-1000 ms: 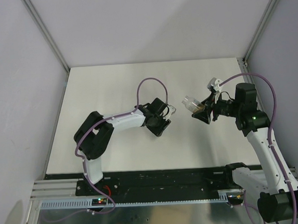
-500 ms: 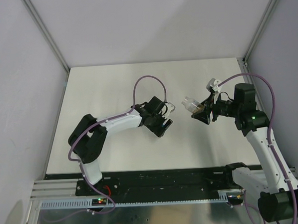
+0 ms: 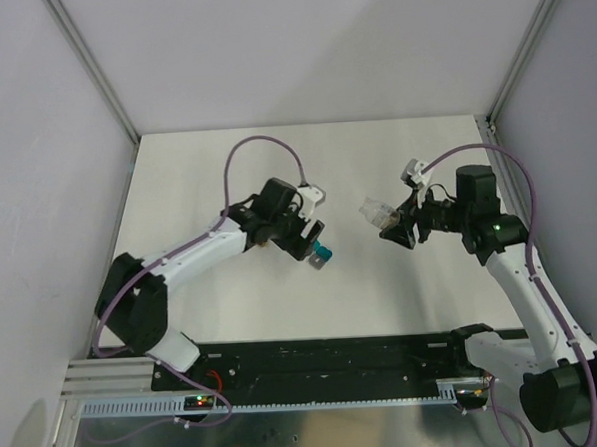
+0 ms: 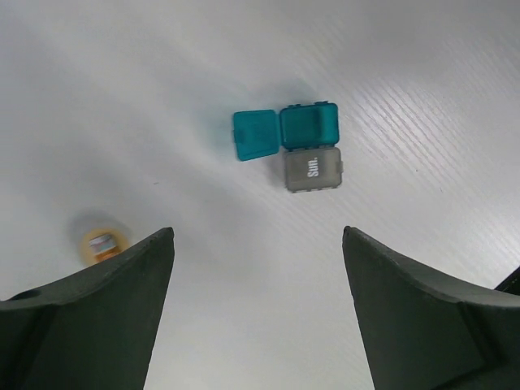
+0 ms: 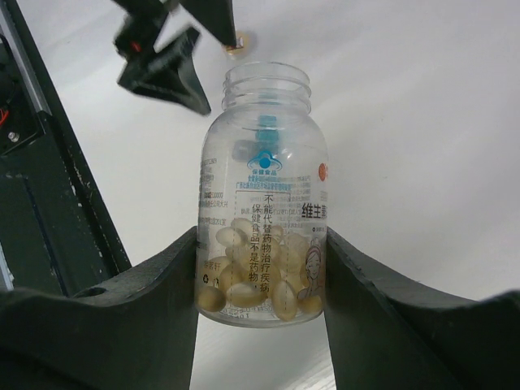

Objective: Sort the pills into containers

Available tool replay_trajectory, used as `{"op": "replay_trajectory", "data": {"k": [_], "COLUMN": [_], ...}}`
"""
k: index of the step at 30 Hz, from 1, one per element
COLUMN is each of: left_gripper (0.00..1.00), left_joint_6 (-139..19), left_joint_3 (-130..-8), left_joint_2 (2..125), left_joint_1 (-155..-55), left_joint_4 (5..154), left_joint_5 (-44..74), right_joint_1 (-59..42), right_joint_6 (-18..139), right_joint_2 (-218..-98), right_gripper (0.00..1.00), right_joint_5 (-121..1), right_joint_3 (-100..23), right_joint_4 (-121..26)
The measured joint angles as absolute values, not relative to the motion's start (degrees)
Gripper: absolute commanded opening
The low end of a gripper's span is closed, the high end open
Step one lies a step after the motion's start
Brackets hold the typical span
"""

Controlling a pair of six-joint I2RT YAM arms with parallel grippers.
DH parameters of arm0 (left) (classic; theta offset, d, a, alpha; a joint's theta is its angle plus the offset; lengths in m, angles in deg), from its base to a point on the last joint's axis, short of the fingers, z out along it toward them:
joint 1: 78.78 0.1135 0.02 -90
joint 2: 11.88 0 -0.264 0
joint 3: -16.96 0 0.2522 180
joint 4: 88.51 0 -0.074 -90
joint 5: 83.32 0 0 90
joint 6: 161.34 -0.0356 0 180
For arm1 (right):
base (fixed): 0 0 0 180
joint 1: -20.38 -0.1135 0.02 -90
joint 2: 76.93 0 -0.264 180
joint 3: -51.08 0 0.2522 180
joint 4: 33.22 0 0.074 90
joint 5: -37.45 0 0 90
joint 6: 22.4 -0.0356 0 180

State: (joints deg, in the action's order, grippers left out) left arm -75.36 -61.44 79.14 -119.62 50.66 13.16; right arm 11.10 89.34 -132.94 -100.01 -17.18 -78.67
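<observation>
above the white table (image 3: pixel 196 169), the left gripper (image 4: pixel 256 236) is hanging with jaws spread wide, grasping nothing. beneath it the teal-blue pill box (image 4: pixel 309 126) is lying on the table, its grey flap (image 4: pixel 313 168) reading "sun.", and the amber vial (image 4: pixel 104 244) is sitting near one finger, apart from the box. the right gripper (image 5: pixel 260 268) is clamping an uncapped clear bottle (image 5: pixel 260 162) of yellow softgels, its label carrying chinese print.

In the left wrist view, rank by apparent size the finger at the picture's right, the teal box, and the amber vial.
1. finger at the picture's right, but it sits nearest the camera
2. teal box, one flap open
3. amber vial, at the other finger's edge
</observation>
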Motion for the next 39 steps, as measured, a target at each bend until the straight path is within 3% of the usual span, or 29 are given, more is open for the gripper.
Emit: {"op": "replay_trajectory", "data": {"k": [14, 21, 39], "left_gripper": [0.93, 0.93, 0.93], "left_joint_6": [-79.6, -80.5, -80.4], "left_joint_3": [-57.1, -56.5, -56.5], "left_joint_2": [63.0, 59.6, 57.2], "left_joint_1": [-110.2, -105.9, -105.6], "left_joint_4": [50.1, 48.1, 46.3], "left_joint_5": [18.1, 19.1, 19.2], "right_joint_1": [1.7, -1.8, -6.7], "right_joint_6": [91.9, 92.9, 94.0], "right_joint_2": [-141.8, -148.0, -158.4], "right_gripper": [0.00, 0.00, 0.00], "right_joint_5": [-93.7, -90.6, -85.7], "right_joint_3": [-15.8, -15.3, -15.3], "right_joint_4": [-76.6, -74.4, -70.8]}}
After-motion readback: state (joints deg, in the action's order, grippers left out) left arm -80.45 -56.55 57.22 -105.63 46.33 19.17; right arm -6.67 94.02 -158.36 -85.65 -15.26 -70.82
